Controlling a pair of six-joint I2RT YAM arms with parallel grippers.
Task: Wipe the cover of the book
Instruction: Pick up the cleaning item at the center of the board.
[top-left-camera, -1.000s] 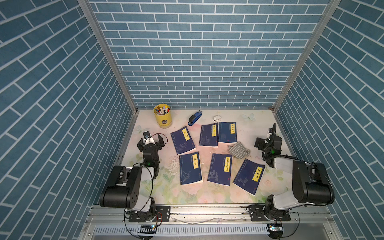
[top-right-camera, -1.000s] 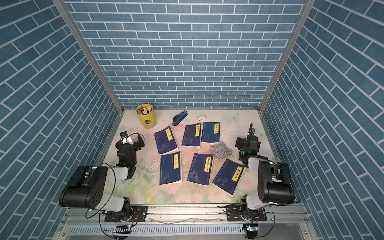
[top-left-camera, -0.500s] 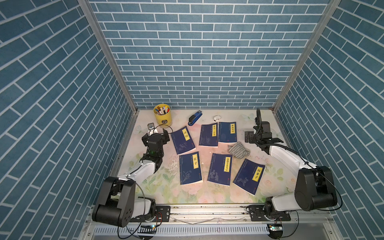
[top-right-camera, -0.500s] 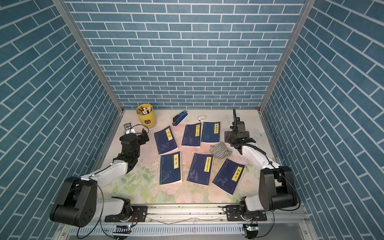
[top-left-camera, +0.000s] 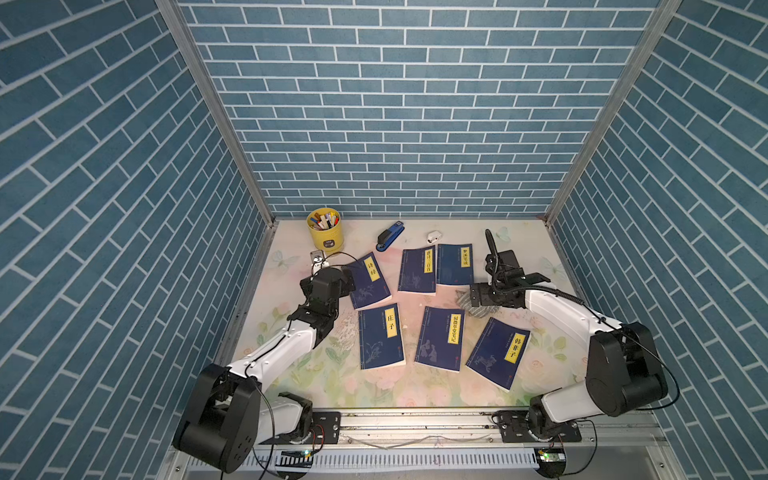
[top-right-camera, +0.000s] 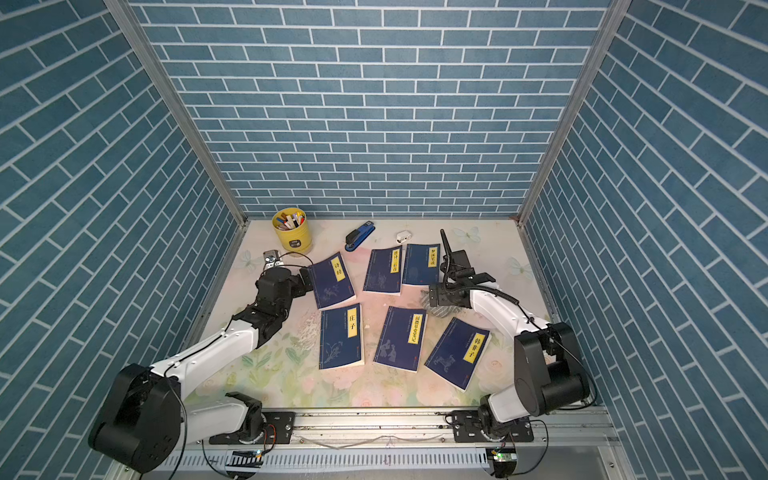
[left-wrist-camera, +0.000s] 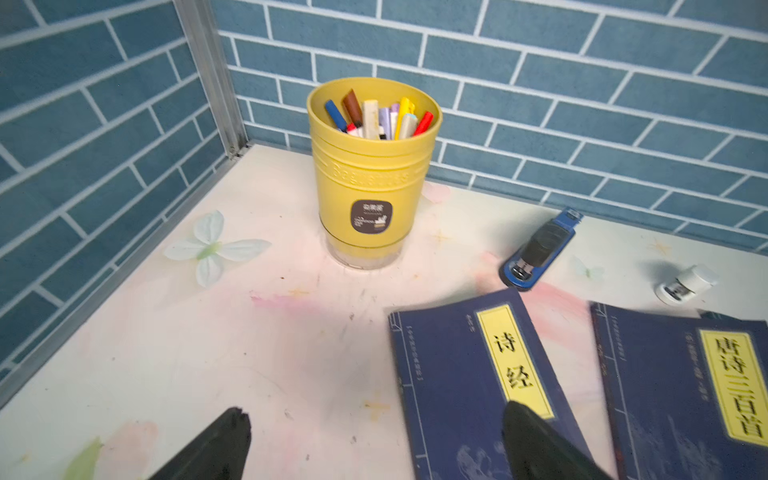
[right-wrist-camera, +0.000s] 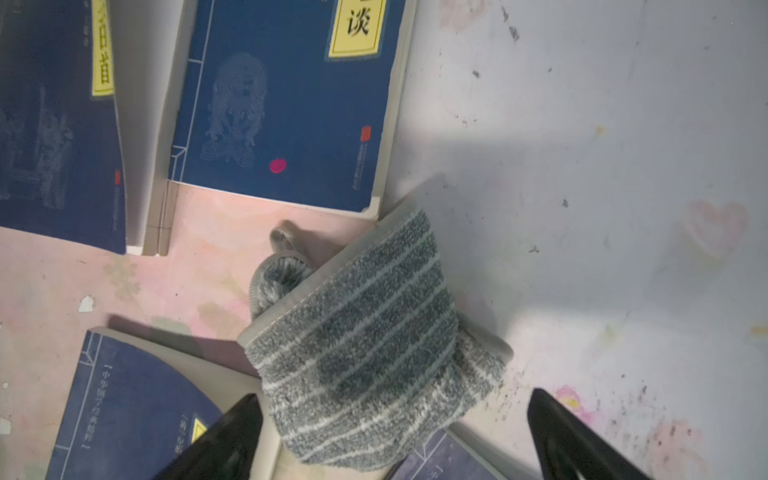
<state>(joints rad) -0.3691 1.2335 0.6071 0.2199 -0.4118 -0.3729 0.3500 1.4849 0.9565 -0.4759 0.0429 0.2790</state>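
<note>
I'm at the pick-up step: my right hand (right-wrist-camera: 392, 415) hangs spread wide and empty over the grey cloth (right-wrist-camera: 357, 332), just beside the pink-spotted book (right-wrist-camera: 291, 104) just right of the bench (top-left-camera: 536, 249)'s middle; next, lower and pinch; left hand (left-wrist-camera: 374, 413) likewise spread, empty.

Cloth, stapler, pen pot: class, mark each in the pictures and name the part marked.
Cloth (right-wrist-camera: 361, 340), right wrist view, striped upper face.
Stapler (left-wrist-camera: 542, 248), left wrist view, black top arm.
Pen pot (top-left-camera: 322, 235), a top view, yellow side wall.
</note>
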